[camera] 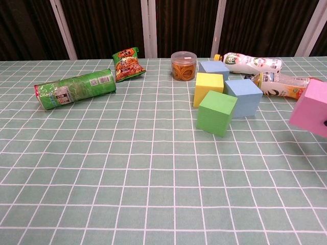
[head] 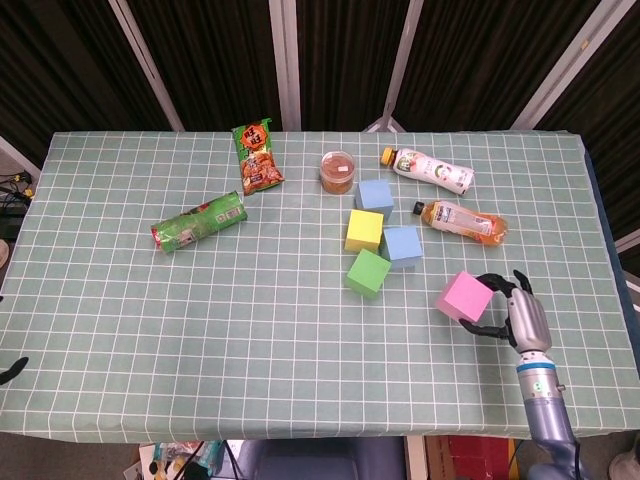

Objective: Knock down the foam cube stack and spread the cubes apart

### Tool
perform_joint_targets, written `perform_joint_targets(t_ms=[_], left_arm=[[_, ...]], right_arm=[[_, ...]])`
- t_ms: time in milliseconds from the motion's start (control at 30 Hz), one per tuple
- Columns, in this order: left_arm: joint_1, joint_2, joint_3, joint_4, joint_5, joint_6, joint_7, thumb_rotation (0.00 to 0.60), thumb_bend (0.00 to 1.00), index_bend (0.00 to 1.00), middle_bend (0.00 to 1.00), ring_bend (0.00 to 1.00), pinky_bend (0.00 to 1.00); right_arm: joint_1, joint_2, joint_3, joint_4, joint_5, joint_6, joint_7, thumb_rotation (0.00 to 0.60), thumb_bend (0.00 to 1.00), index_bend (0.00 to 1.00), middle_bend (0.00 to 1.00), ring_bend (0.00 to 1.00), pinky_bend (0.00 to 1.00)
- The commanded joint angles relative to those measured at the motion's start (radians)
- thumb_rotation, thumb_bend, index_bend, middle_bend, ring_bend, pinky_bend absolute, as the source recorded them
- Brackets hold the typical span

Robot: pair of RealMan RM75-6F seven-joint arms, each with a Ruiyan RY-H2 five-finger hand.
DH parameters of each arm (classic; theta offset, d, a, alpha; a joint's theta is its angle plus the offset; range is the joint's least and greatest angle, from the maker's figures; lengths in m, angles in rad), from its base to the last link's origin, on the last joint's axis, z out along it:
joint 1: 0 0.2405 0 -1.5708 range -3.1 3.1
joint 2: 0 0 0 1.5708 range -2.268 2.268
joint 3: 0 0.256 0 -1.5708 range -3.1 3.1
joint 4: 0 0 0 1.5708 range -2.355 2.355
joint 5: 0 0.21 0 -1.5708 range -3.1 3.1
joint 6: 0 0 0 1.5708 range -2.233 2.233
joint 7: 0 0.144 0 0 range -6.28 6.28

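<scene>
Four foam cubes lie loose on the checked surface [head: 120,330], and we see no stack standing among them. Our right hand [head: 515,315] sits near the right part of the front edge, its dark fingers [head: 487,327] curled around the pink cube [head: 465,296], which it holds; in the chest view that cube shows at the far right border of the picture, and little of the hand itself can be made out there. Toward the middle of the surface, somewhat nearer the back edge, we find the other cubes clustered: the yellow cube [head: 364,231], the green cube [head: 368,273] just in front of it, one blue cube [head: 402,247] just right of the yellow one, and a second blue cube [head: 374,195] behind it. From the chest view the green cube overlaps the yellow and blue ones, and we cannot tell whether they touch. We see only a fingertip of our left hand, at the left border of the head view. Near the back edge stands a small clear tub [head: 339,172] with orange contents, with a snack bag [head: 258,158] to its left. A green can [head: 199,223] lies on its side toward the left edge. Two bottles lie on their sides toward the back right corner: a white-labelled bottle [head: 430,170] and, in front of it, an orange-drink bottle [head: 465,220].
</scene>
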Motion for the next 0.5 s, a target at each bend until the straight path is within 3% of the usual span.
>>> perform_joint_targets(t_ms=[33, 233, 400, 500], left_arm=[[0.0, -0.001, 0.001, -0.001, 0.001, -0.001, 0.002, 0.6, 0.15, 0.21, 0.0, 0.0, 0.0], [0.002, 0.003, -0.002, 0.0, -0.005, 0.002, -0.006, 0.6, 0.15, 0.21, 0.0, 0.0, 0.0], [0.002, 0.005, -0.005, 0.001, -0.011, 0.001, -0.011, 0.6, 0.15, 0.21, 0.0, 0.0, 0.0], [0.002, 0.004, -0.004, 0.0, -0.012, 0.0, -0.007, 0.6, 0.15, 0.21, 0.0, 0.0, 0.0]], right_arm=[[0.003, 0.001, -0.015, 0.01, -0.013, -0.011, -0.021, 0.6, 0.13, 0.36, 0.48, 0.3, 0.0], [0.033, -0.03, -0.029, 0.038, 0.004, -0.042, -0.136, 0.6, 0.13, 0.22, 0.34, 0.22, 0.0], [0.048, -0.017, -0.023, 0.023, 0.061, -0.068, -0.217, 0.6, 0.13, 0.07, 0.06, 0.06, 0.0], [0.05, -0.009, -0.012, 0.004, 0.066, -0.056, -0.226, 0.6, 0.11, 0.01, 0.0, 0.03, 0.0]])
